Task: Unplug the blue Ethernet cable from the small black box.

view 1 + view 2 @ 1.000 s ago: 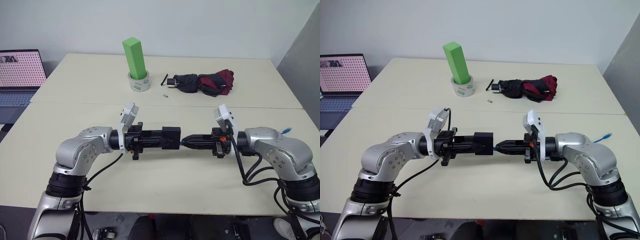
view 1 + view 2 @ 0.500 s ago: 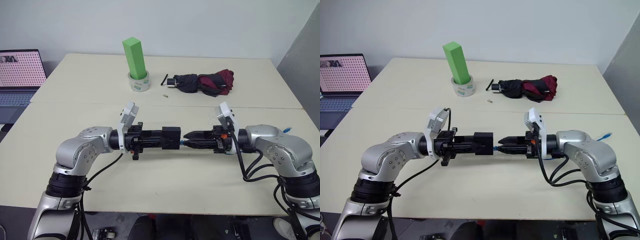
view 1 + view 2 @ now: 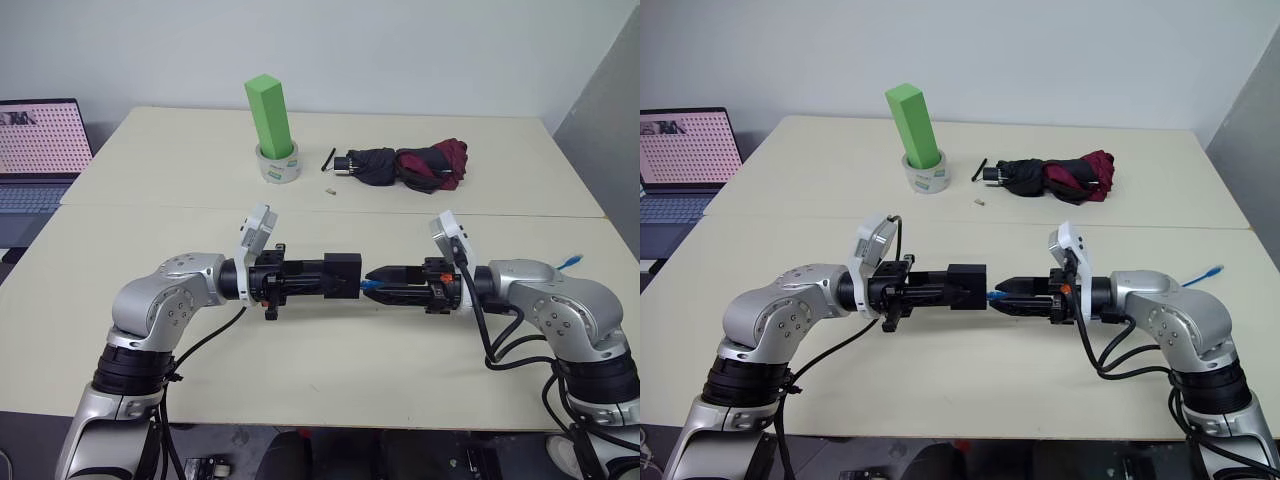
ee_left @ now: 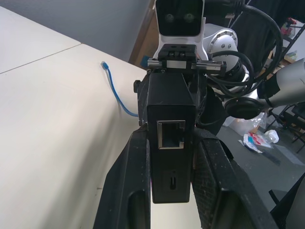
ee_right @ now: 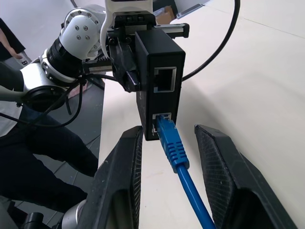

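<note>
Left gripper [image 4: 172,191] fingers clamped on the small black box [image 4: 170,143] above the surface [image 3: 330,370], blue Ethernet cable [image 5: 174,148] plugged into its lower port — right gripper [image 5: 169,171] fingers apart, flanking the cable.

The small black box [image 5: 159,86] looks like matt black plastic with smooth faces. The blue Ethernet cable [image 5: 178,157] has a smooth, faintly glossy plastic sheath and ribbed boot. The gripper fingers [image 4: 136,191] are black with a fine rough texture. The table [image 3: 330,350] is smooth, matt and cream. The far umbrella [image 3: 420,165] is crumpled cloth.
</note>
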